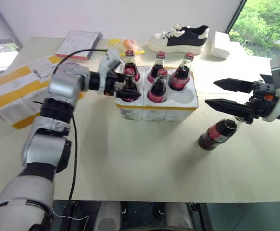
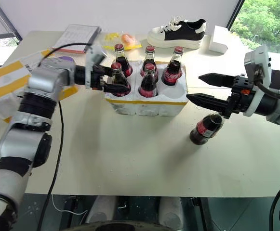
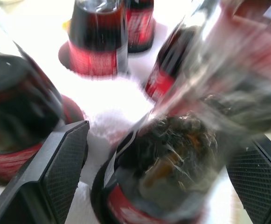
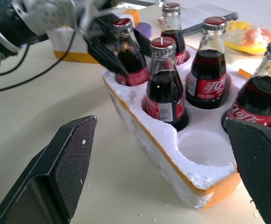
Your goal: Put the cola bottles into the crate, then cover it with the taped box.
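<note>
Five cola bottles [image 1: 157, 85] stand in the crate [image 1: 156, 109]; a sixth [image 1: 219, 133] stands on the table, right of the crate. The left gripper [image 1: 125, 84] is spread around the crate's near-left bottle [image 1: 128, 85], and the right gripper [image 1: 221, 94] is spread wide above the sixth bottle.

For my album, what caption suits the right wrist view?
Five red-capped glass cola bottles standing in a white foam crate, one well empty.

Red-capped dark cola bottles [image 1: 158, 85], white yellow-banded crate [image 1: 156, 113]

The bottles [image 4: 211, 65] carry red labels with white script, the Chinese Coca-Cola logo; nothing else reads.
</note>
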Robot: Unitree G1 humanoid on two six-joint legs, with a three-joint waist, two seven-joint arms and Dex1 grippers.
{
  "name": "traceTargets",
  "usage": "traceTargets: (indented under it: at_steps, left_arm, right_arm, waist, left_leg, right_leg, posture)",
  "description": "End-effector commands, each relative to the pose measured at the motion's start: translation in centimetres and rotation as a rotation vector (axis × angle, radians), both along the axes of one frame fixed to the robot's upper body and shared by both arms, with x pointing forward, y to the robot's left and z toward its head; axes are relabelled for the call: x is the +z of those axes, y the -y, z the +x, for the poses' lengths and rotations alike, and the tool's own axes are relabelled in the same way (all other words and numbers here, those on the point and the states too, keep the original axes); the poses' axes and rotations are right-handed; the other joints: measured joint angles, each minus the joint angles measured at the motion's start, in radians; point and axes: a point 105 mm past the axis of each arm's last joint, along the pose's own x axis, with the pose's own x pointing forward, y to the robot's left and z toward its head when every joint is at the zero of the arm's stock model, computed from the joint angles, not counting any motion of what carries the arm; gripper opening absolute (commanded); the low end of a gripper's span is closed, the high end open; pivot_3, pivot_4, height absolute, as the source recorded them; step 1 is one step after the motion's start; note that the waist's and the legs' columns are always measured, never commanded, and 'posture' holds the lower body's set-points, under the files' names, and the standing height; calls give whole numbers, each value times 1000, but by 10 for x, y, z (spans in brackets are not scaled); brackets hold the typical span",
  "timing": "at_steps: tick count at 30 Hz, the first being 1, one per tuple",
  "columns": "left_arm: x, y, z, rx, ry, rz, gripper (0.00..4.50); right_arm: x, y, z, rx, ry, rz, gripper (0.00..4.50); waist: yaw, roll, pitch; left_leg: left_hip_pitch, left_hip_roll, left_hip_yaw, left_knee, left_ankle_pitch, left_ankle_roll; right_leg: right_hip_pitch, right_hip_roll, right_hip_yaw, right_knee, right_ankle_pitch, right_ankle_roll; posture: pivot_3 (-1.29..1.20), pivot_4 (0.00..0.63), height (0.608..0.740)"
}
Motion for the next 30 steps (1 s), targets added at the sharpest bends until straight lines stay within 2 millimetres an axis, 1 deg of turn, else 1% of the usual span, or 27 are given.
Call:
traceTargets:
  at_steps: [1,3,5,6,8,10,12,15,18,21,25,27,30]
  left_arm:
    - [39,-12,-32,-85,62,-72,4468]
    - [45,-24,-59,-150,61,-45,4468]
    - [40,-33,-82,-199,30,9,4468]
    - [37,-35,-87,-208,18,26,4468]
    - [22,-40,-103,-238,-25,93,4468]
    - [7,-41,-113,-263,-50,136,4468]
    - [0,-37,-112,-256,-54,132,4468]
    - [-5,-27,-103,-238,-58,96,4468]
    - [-12,-22,-99,-233,-55,91,4468]
    - [-15,-17,-94,-232,-54,82,4468]
    - [-17,-13,-92,-240,-54,69,4468]
    - [-20,-10,-92,-247,-57,65,4468]
    - [-22,-6,-93,-267,-54,60,4468]
  right_arm:
    - [18,8,-2,-41,87,-8,4500]
    - [21,14,-4,-65,102,-11,4500]
    - [22,18,-8,-85,119,-25,4500]
    - [23,20,-9,-91,125,-30,4500]
    - [26,25,-11,-130,143,-27,4500]
    - [30,31,-16,-172,161,-10,4500]
    - [31,36,-24,-207,165,-4,4500]
    - [22,45,-35,-278,156,-27,4500]
    - [19,55,-45,-363,160,-1,4500]
    - [7,60,-65,-423,150,-17,4500]
    - [-12,60,-85,-461,92,24,4500]
    - [-23,56,-91,-470,59,46,4500]
    - [-41,47,-95,-484,8,62,4500]
  waist:
    - [1,0,0]
    - [2,1,0]
    - [5,1,0]
    - [7,1,0]
    - [9,1,0]
    - [9,1,0]
    - [12,1,0]
    - [20,1,-1]
    - [23,1,-1]
    - [32,1,-1]
    - [32,1,-1]
    - [33,0,-2]
    - [32,1,-2]
  left_leg:
    - [0,0,0,0,0,0]
    - [0,0,0,0,0,0]
    - [1,0,0,0,0,0]
    - [1,0,0,0,0,0]
    - [1,0,0,0,0,0]
    - [1,0,0,0,0,0]
    - [1,0,-1,1,0,0]
    - [1,0,-1,0,0,0]
    - [2,0,-1,0,0,0]
    - [2,0,-1,0,0,0]
    - [2,0,-1,0,0,-1]
    - [2,0,-2,0,0,0]
    - [3,0,-2,0,-3,4]
  right_leg:
    - [0,0,0,0,0,0]
    - [0,0,0,0,0,0]
    - [1,0,0,0,0,0]
    - [1,0,0,0,0,0]
    - [1,0,0,0,0,0]
    - [2,-1,0,0,0,0]
    - [2,-1,0,0,0,0]
    - [3,0,0,0,0,0]
    - [3,0,0,0,0,0]
    - [3,0,0,0,0,0]
    - [3,1,0,0,0,0]
    - [3,0,0,-1,0,0]
    - [4,0,0,-1,0,0]
  posture:
    - [0,150,740]
    - [0,150,740]
    - [0,150,740]
    - [0,150,740]
    - [0,150,740]
    - [0,150,740]
    - [0,150,740]
    - [0,150,740]
    - [0,150,740]
    - [0,150,740]
    - [0,150,740]
    - [0,150,740]
    - [0,150,740]
